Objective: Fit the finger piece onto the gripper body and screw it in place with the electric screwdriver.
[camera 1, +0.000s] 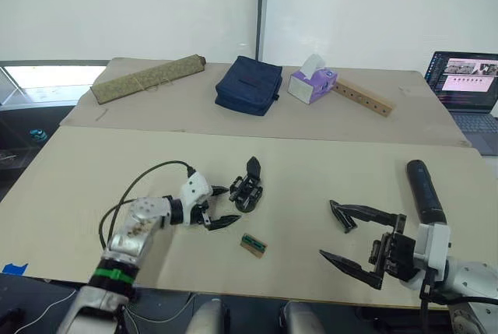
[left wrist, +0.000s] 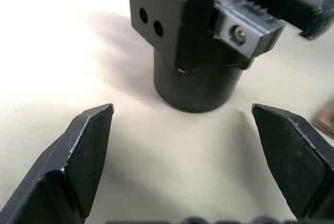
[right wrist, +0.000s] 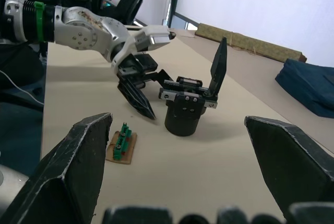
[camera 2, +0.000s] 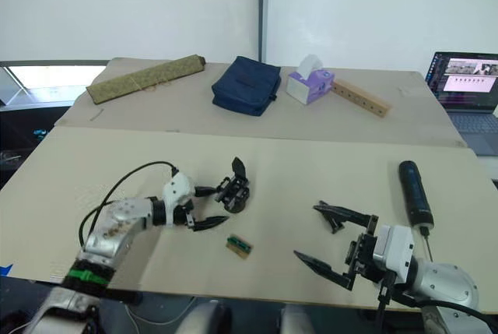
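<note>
Setting: pale beige tabletop with a matte, board-like face; a second board of the same colour lies behind it, and white wall panels rise beyond.
Left gripper: one, two black pointed fingers on a white-and-silver wrist; jaws open, the gripper body just beyond the fingertips.
Right gripper: one, two long black claw fingers; jaws spread wide and empty, well above the tabletop near its front edge.
Gripper body: one small black block on a round black base, standing on the tabletop near the middle; toothed bars, screw heads and round holes show in the left wrist view.
Finger piece: two black, flat, pointed blades, one standing upright on the gripper body, one lying loose on the tabletop by the right gripper's fingers.
Electric screwdriver: one thick black cylinder with a rounded end, lying on the tabletop by the right arm, a thin metal bit at its near tip.
Small block: one, tan base with a green ridged top, lying just in front of the gripper body.
Back board: one dark blue fabric pouch, one purple tissue box with a white tissue standing up, one wooden strip with a row of holes, one olive rolled mat.
Laptop: one, open at the far right; the writing on its screen is too small to read.
</note>
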